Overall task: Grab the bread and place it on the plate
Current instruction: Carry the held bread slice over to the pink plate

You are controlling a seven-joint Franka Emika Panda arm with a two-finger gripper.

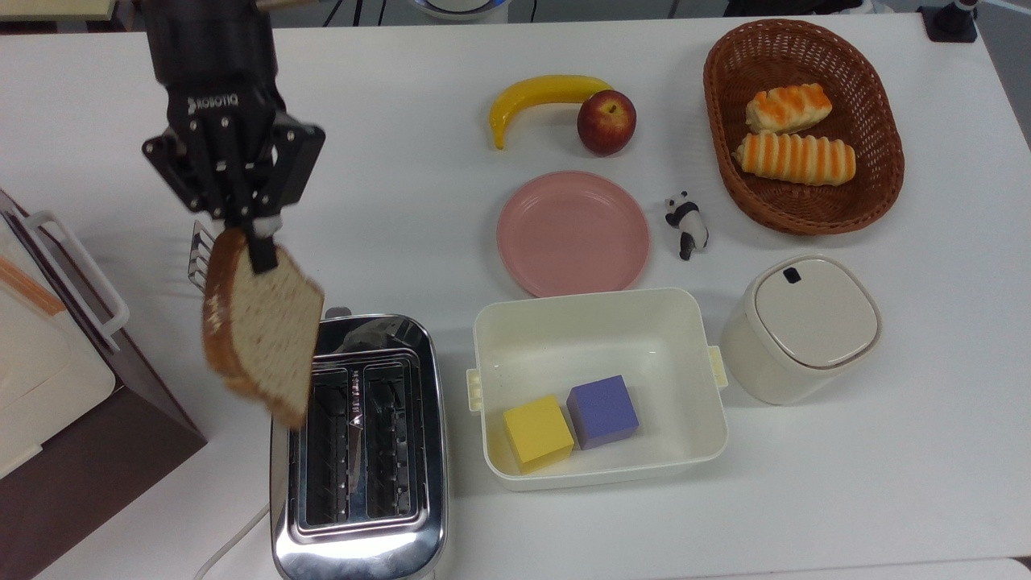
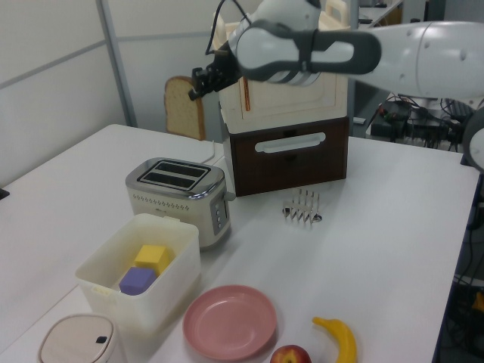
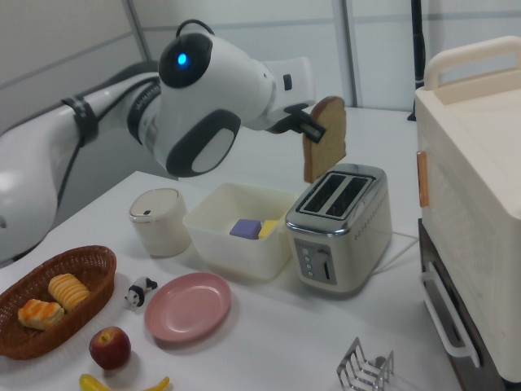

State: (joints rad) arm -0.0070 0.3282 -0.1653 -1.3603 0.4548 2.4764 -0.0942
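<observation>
My pincer [image 1: 256,234] grips the bread [image 1: 262,334] by its top | bread hangs high above the toaster [image 1: 362,451] | I should go slowly to the plate [image 1: 573,233], lay it flat, then let go

The bread [image 1: 262,334] hung from the tool [image 1: 256,234] above the toaster [image 1: 358,451], at the top view's left. The plate [image 1: 573,233] lay well to the top view's right on the tabletop [image 1: 886,483], the tub [image 1: 600,387] just beside it, the basket [image 1: 803,125] farther right.
</observation>
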